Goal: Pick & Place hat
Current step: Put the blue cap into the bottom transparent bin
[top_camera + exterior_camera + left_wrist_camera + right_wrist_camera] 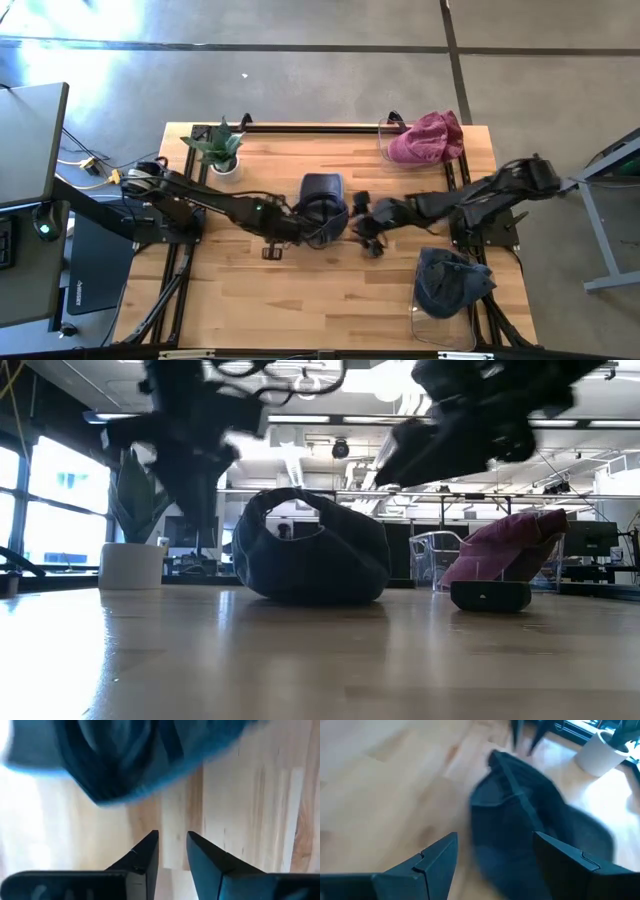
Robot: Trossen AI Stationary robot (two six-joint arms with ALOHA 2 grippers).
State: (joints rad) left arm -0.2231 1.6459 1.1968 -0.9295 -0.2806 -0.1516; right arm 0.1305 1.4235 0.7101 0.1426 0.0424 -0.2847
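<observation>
A dark navy hat (pixel 322 205) rests upside down in the middle of the wooden table (pixel 300 300), also seen in the low view as a rounded hat (pixel 315 550). My left gripper (pixel 284 238) hangs just off the hat's left near side and points steeply down. Its fingers (pixel 172 852) stand a narrow gap apart over bare wood, and the hat (pixel 130 760) lies ahead of them. My right gripper (pixel 361 222) comes from the right, slanting down. It is partly open (pixel 495 855), with the hat (pixel 530 825) ahead of its fingers. I cannot tell if it touches.
A potted plant (pixel 222 150) stands at the far left. A pink hat (pixel 428 136) sits on a clear stand at the far right. A dark blue hat (pixel 450 282) sits on another stand at the near right. Bare wood lies along the near left.
</observation>
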